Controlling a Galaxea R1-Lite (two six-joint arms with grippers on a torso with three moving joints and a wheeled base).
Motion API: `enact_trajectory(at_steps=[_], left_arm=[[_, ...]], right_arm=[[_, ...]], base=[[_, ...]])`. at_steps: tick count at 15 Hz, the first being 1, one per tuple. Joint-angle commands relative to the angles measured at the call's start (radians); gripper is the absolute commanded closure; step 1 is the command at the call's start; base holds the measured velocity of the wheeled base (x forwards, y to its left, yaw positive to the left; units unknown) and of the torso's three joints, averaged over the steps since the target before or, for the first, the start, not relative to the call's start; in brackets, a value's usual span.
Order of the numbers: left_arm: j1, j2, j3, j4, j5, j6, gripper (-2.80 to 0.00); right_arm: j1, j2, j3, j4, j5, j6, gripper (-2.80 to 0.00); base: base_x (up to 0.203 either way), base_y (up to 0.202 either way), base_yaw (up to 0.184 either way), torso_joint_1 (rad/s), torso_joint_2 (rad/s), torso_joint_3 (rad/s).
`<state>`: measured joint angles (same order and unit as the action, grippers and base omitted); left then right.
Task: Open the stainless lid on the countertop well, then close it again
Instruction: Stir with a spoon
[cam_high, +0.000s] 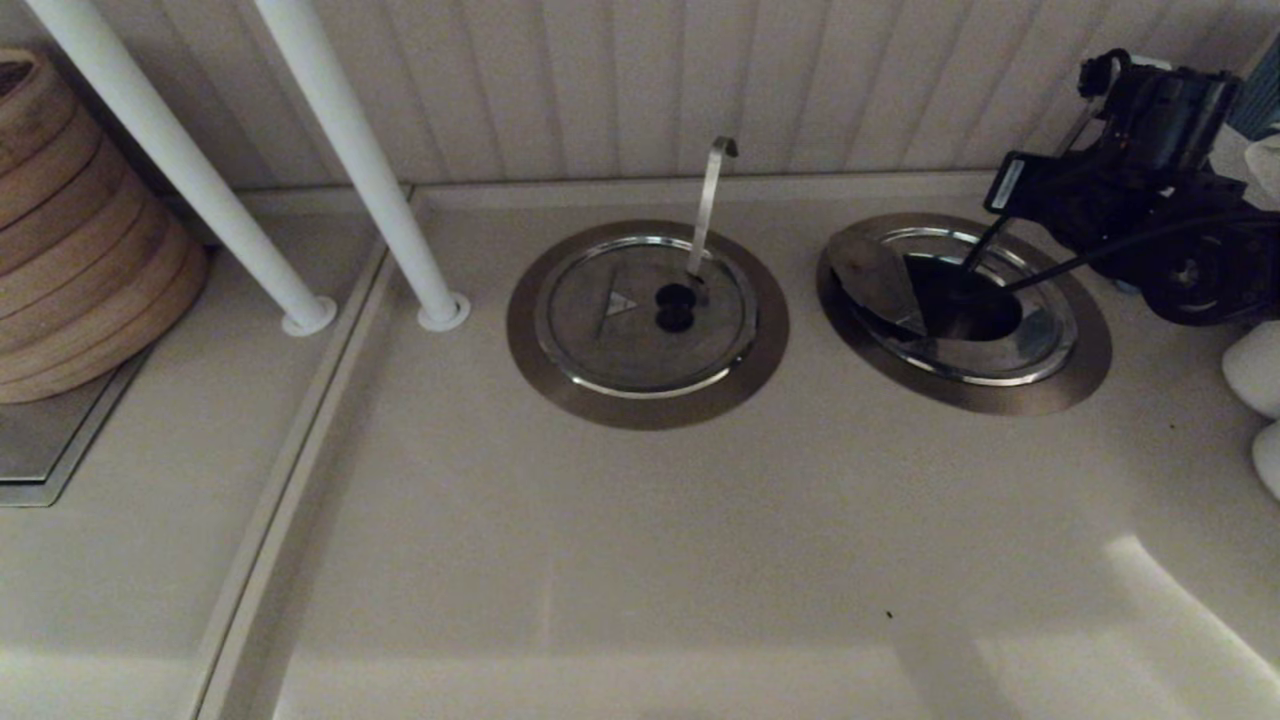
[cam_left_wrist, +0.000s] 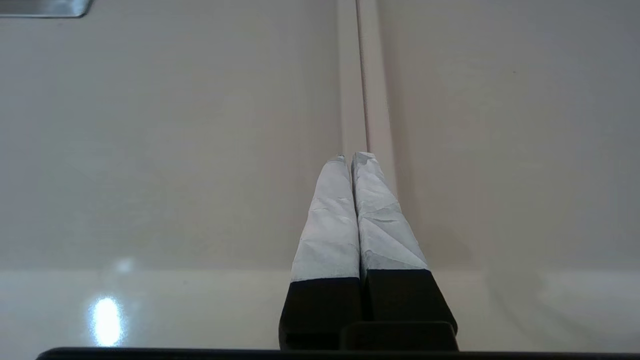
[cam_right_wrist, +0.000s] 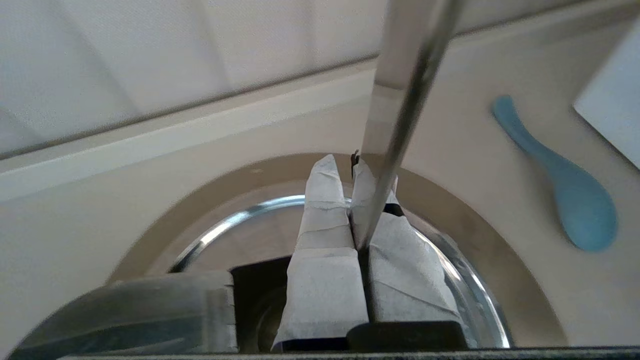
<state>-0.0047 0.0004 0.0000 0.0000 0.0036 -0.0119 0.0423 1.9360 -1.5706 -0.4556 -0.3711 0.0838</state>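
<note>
Beside the twin lid (cam_high: 640, 315), on the robot's right of it: the countertop well (cam_high: 1085, 370), wide dull collar.

- Item: the stainless lid (cam_high: 875, 275). One half is tipped up on the side nearer the twin lid, leaving the dark hole bare on the far side. The fold line runs roughly near-to-far across the well.
- Ladle handle (cam_high: 985, 243): long axis slants up out of the hole, away from the twin lid.
- Right gripper (cam_right_wrist: 345, 167): over the well, fingers drawn together. The handle crosses them, and whether it is pinched cannot be told.
- Left gripper (cam_left_wrist: 350, 159): parked over bare counter, fingers together.
- Step, as judged: opening done, closing due.
- Next move calls for catching the raised half and lowering it flat, clear of the handle.
</note>
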Motion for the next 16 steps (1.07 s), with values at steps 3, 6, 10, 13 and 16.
enact_trajectory(at_steps=[3,6,10,13,16], left_arm=[[0.000,0.001,0.000,0.000,0.000,0.000,0.00],[0.000,0.001,0.000,0.000,0.001,0.000,0.00],[0.000,0.001,0.000,0.001,0.000,0.000,0.00],[0.000,0.001,0.000,0.000,0.001,0.000,0.00],[0.000,0.001,0.000,0.000,0.001,0.000,0.00]], right_arm=[[0.014,-0.028,0.022,0.037,0.003,-0.016,0.00],[0.013,-0.071,0.055,0.075,0.015,-0.060,0.00],[0.003,-0.062,0.057,0.108,0.021,-0.078,0.00],[-0.006,-0.037,0.053,0.100,0.015,-0.095,0.00],[-0.016,0.001,0.034,0.062,0.012,-0.091,0.00]], base=[[0.000,0.000,0.000,0.000,0.00,0.000],[0.000,0.000,0.000,0.000,0.00,0.000],[0.000,0.000,0.000,0.000,0.00,0.000],[0.000,0.000,0.000,0.000,0.00,0.000],[0.000,0.000,0.000,0.000,0.00,0.000]])
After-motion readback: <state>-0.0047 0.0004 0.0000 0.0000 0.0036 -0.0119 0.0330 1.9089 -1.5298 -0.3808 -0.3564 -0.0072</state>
